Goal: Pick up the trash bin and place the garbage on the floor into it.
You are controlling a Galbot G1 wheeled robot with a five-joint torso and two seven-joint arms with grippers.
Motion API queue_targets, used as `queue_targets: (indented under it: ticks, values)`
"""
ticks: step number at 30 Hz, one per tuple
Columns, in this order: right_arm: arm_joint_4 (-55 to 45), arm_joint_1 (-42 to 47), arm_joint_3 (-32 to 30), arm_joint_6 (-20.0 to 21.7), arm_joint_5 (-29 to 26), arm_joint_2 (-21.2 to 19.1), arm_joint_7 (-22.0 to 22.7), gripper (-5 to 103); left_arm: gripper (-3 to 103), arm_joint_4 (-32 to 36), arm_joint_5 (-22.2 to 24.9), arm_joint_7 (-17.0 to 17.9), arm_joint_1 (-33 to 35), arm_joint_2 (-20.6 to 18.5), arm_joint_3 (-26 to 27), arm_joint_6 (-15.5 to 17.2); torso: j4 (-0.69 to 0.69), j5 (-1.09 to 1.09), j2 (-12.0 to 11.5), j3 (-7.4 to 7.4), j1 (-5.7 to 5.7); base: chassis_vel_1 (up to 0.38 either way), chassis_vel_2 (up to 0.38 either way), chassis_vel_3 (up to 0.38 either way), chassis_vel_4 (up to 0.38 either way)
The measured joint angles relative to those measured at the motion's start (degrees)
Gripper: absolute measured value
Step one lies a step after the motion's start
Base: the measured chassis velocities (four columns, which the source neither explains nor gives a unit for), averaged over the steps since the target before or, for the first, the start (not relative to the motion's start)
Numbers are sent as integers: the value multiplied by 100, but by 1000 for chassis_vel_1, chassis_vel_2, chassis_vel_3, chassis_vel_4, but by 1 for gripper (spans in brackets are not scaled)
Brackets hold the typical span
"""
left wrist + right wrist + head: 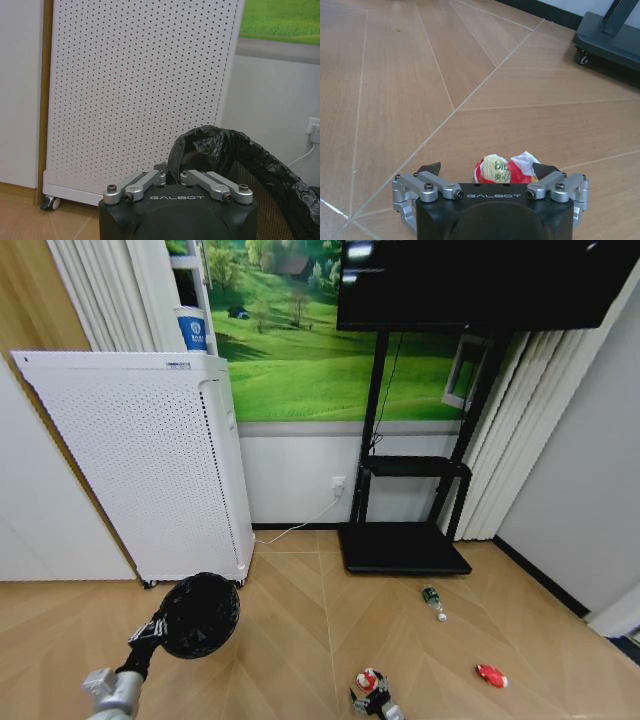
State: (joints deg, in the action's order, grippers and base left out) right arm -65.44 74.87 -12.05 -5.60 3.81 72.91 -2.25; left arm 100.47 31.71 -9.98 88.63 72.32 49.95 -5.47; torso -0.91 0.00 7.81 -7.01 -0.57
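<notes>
The left gripper (172, 176) pinches the bin's (198, 614) rim, holding it just before the cabinet (140, 465). The right gripper (490, 172) is spread around a wad (501, 171) on the floor, right of the bin.

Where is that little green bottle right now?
In the head view, the green bottle lies on the wooden floor right of centre, just in front of the black TV stand's base, with the red wad nearer the robot.

The floor (420, 75) is smooth wood-look plank with a dull sheen. The bin (270, 175) wears a crinkled glossy black plastic liner. The cabinet (135, 90) is matt white perforated sheet.
</notes>
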Motion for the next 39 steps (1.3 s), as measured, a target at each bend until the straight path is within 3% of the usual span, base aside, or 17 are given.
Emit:
queue_targets:
  ticks: [7,9,12,13,16,20,21,23,24,29,34,36,39]
  values:
    - [425,-260,7,-100,184,137,254,103,7,14,11,-19,30,19,4,-24,0,0,0,0,0,0,0,0,0]
    - [481,-298,-2,-145,225,165,310,99,7,14,17,-20,29,19,2,-24,0,0,0,0,0,0,0,0,0]
    - [527,-332,-8,-184,240,179,367,84,7,13,28,-20,12,16,-7,-25,0,0,0,0,0,0,0,0,0]
    - [527,-332,-8,-184,240,179,367,84,7,13,28,-20,12,16,-7,-25,0,0,0,0,0,0,0,0,0]
    - [548,-342,-6,-207,245,179,372,67,7,10,43,-15,4,13,-13,-24,0,0,0,0,0,0,0,0,0]
    - [549,-342,-5,-217,245,173,372,61,7,3,56,-13,-1,7,-15,-24,0,0,0,0,0,0,0,0,0]
    - [549,-338,-7,-226,241,167,373,51,7,-1,65,-11,-6,0,-17,-24,0,0,0,0,0,0,0,0,0]
    - [541,-327,-14,-229,234,162,372,51,7,-9,67,-10,-12,-4,-25,-25,0,0,0,0,0,0,0,0,0]
    - [529,-316,-31,-233,222,157,374,42,7,-22,67,-9,-22,-10,-40,-25,0,0,-1,0,0,0,0,0,0]
    - [385,-235,-109,-267,107,126,385,35,7,-91,86,-7,-85,-70,-133,-21,0,1,0,0,0,0,0,0,0]
    - [-74,-71,-220,-327,-203,32,385,34,7,-276,357,-10,-252,-304,-399,3,1,1,0,0,0,0,0,0,0]
    - [-630,79,-343,-357,-499,-93,359,34,7,-501,692,50,-539,-552,-789,47,0,0,0,0,0,0,0,0,0]
    - [-1056,186,-438,-367,-675,-195,319,34,7,-698,829,133,-816,-719,-1175,52,-1,0,0,0,0,0,0,0,0]
